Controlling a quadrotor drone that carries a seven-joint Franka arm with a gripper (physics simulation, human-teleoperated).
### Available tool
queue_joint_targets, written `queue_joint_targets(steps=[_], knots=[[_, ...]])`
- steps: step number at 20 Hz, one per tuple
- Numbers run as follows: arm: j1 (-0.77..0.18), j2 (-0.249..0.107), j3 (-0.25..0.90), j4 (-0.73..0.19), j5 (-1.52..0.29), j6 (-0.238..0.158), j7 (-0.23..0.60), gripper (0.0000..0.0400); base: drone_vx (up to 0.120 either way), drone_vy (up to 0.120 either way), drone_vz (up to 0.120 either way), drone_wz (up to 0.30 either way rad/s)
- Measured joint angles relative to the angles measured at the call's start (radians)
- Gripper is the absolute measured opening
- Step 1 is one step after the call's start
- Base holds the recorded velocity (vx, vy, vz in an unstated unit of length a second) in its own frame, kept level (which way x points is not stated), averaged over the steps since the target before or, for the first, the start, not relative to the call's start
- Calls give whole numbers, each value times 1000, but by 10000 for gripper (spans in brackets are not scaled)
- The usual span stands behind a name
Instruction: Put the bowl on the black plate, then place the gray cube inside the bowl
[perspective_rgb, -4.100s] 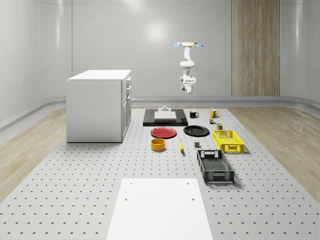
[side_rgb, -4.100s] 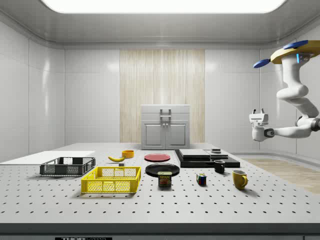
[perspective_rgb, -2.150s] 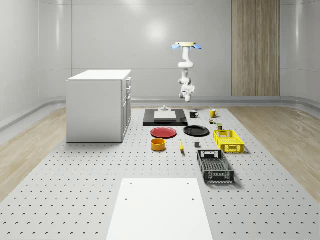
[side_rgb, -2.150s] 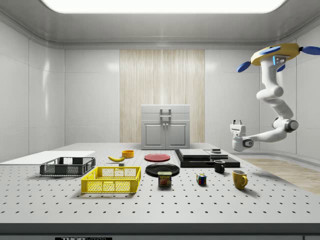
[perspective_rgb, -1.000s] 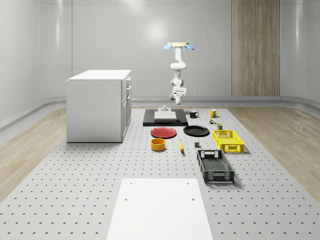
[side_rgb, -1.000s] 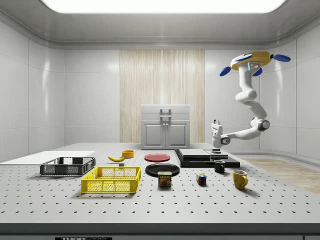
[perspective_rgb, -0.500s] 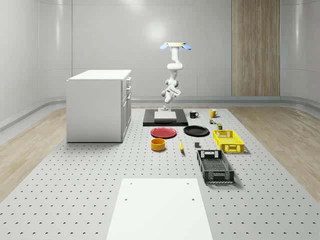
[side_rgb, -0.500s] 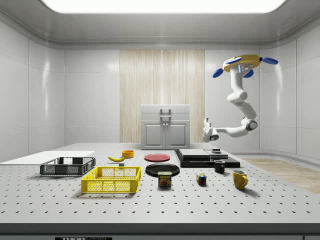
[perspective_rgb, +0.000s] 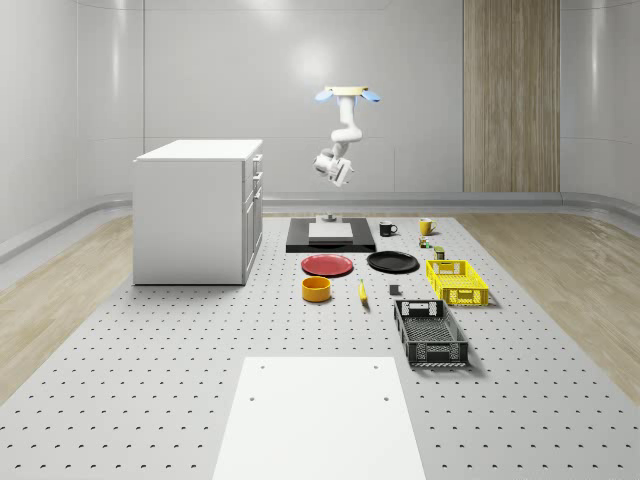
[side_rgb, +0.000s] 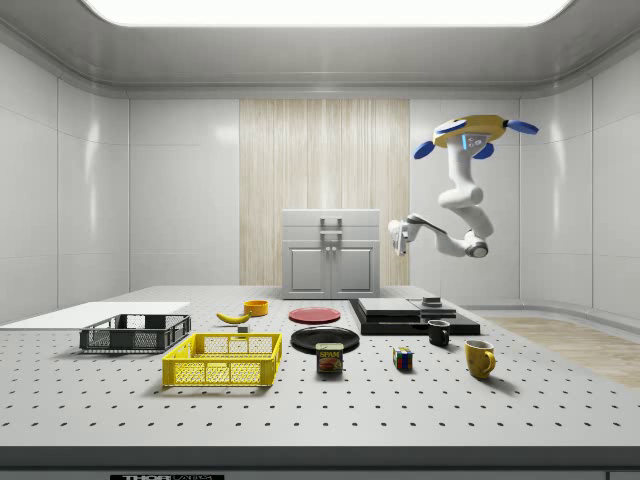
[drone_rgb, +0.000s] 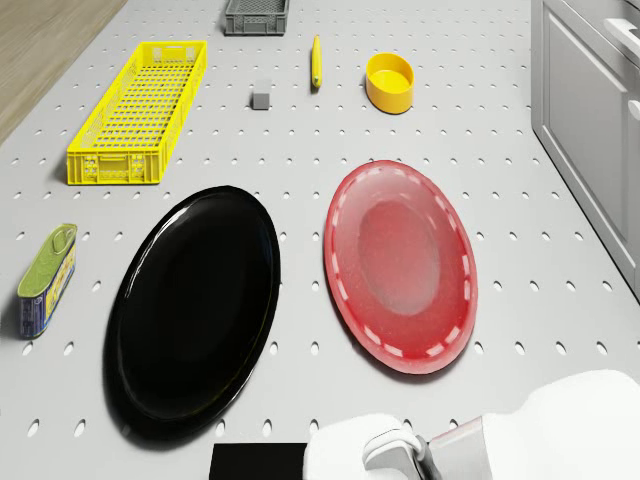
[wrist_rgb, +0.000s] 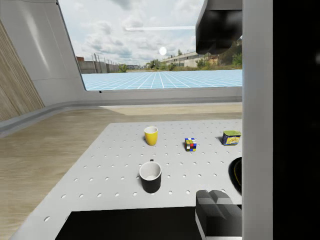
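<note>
An orange bowl (perspective_rgb: 316, 289) (drone_rgb: 389, 82) stands on the table near the red plate (perspective_rgb: 328, 265). The black plate (perspective_rgb: 392, 262) (drone_rgb: 195, 305) lies bare beside the red plate (drone_rgb: 402, 265). A small gray cube (perspective_rgb: 394, 290) (drone_rgb: 261, 96) rests on the table between the banana and the yellow crate. The drone (perspective_rgb: 347, 95) (side_rgb: 470, 130) hovers over the table's far end, above the black platform (perspective_rgb: 330, 235). My gripper (perspective_rgb: 330, 168) (side_rgb: 397, 238) hangs in the air high over that platform, far from bowl and cube, holding nothing.
A white cabinet (perspective_rgb: 198, 210) stands at the whole-scene view's left. The yellow crate (perspective_rgb: 457, 281) and a black crate (perspective_rgb: 430, 332) line the right side. A banana (perspective_rgb: 362, 292), black mug (wrist_rgb: 150, 176), yellow mug (wrist_rgb: 151, 135), can (drone_rgb: 46, 277) and puzzle cube (wrist_rgb: 190, 144) lie about.
The drone has drifted toward the whole-scene view's left, over the black platform. The arm has swung the gripper upward and away from the platform's surface. Nothing on the table has moved.
</note>
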Motion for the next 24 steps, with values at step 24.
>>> queue_joint_targets(steps=[24], knots=[[-587,-218,344,-215,-488,-206,417,400,120,-73,-120,0]])
